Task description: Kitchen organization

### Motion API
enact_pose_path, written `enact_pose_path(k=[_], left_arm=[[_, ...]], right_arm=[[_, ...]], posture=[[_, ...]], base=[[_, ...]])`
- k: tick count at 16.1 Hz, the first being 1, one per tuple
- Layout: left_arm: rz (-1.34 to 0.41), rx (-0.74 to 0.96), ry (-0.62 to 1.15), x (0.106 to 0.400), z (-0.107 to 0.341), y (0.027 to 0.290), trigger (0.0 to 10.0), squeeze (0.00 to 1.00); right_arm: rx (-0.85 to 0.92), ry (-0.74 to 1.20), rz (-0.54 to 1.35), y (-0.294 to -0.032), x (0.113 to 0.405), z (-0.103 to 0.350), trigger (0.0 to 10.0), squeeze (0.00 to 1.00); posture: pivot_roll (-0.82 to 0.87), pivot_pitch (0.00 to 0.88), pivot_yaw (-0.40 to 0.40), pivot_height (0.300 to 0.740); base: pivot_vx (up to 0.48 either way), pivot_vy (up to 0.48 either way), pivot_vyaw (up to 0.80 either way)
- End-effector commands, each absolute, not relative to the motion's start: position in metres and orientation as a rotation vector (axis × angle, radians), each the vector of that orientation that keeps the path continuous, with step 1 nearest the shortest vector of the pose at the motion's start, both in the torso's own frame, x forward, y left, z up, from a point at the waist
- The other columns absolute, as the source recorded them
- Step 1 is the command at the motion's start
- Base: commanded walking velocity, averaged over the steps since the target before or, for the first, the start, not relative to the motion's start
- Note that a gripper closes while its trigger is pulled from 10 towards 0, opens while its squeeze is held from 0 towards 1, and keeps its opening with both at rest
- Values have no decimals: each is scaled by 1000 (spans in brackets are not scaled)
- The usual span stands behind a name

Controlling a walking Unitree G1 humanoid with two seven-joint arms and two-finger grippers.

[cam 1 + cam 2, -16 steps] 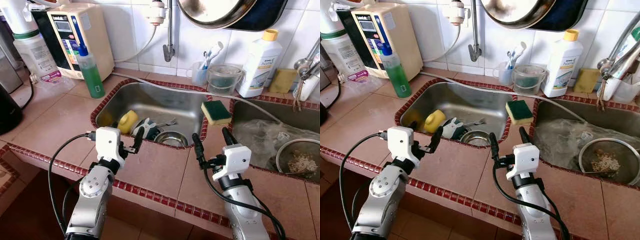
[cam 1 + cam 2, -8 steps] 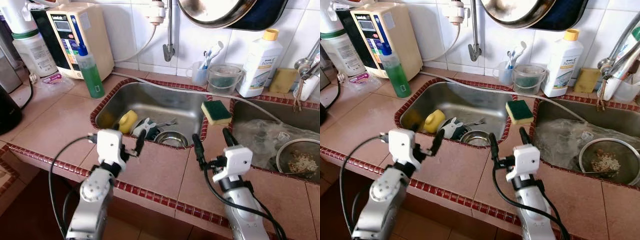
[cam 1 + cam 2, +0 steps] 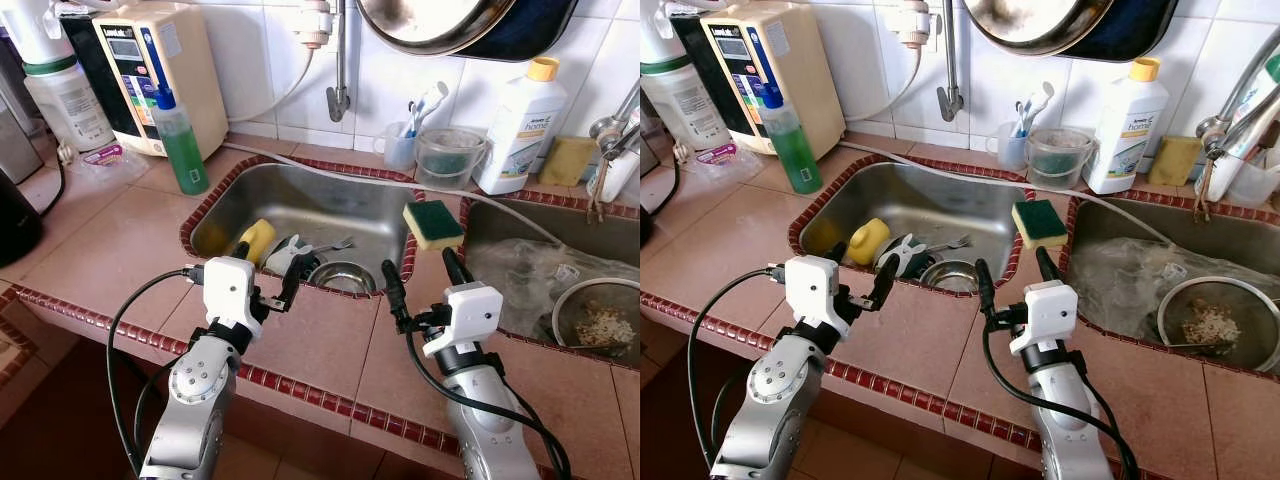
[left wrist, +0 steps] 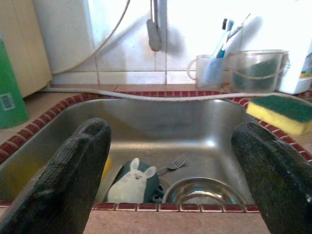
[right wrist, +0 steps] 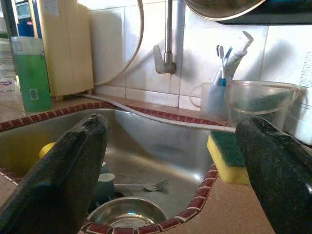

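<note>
Both pincers, left pincer [image 3: 265, 274] and right pincer [image 3: 415, 283], spread empty over counter [image 3: 320, 345] edge; steel bowl [image 3: 342, 276] in sink [image 3: 300, 205]: stiff, light, likely slippery, so grip the rim.

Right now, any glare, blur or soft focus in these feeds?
Left wrist view: tiled wall blown out white; fingers soft, sink sharp. Right wrist view: evenly lit, near fingers blurred. Eye views: sharp, mild highlights on the hanging pan.
</note>
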State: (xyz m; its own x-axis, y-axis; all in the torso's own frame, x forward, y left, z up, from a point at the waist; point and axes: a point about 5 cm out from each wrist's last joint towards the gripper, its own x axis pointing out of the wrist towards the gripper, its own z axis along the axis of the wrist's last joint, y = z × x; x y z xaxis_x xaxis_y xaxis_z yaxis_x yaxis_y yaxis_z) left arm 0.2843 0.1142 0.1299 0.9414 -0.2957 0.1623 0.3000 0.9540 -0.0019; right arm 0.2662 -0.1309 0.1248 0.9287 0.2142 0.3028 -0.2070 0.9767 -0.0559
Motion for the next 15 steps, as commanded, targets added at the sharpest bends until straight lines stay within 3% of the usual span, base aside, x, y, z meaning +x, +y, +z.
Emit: enact_pose_path(k=[1,5,10,15], left_arm=[[-301,-14,-170,284,133,113,10000,0],[-277,-2,-167,281,131,117,10000,0],[-90,-19,-155,280,130,144,10000,0],[-89,35,-159,282,133,155,10000,0]], right_arm=[[-15,-335,229,-128,267,132,10000,0],[-5,-336,239,-123,269,132,10000,0],[8,-337,251,-119,271,133,10000,0],[16,-340,260,-116,275,133,10000,0]], posture=[[-146,39,67,740],[-138,36,61,740],[-115,36,53,740],[-93,47,63,740]], base=[[0,0,0],[0,0,0],[0,0,0],[0,0,0]])
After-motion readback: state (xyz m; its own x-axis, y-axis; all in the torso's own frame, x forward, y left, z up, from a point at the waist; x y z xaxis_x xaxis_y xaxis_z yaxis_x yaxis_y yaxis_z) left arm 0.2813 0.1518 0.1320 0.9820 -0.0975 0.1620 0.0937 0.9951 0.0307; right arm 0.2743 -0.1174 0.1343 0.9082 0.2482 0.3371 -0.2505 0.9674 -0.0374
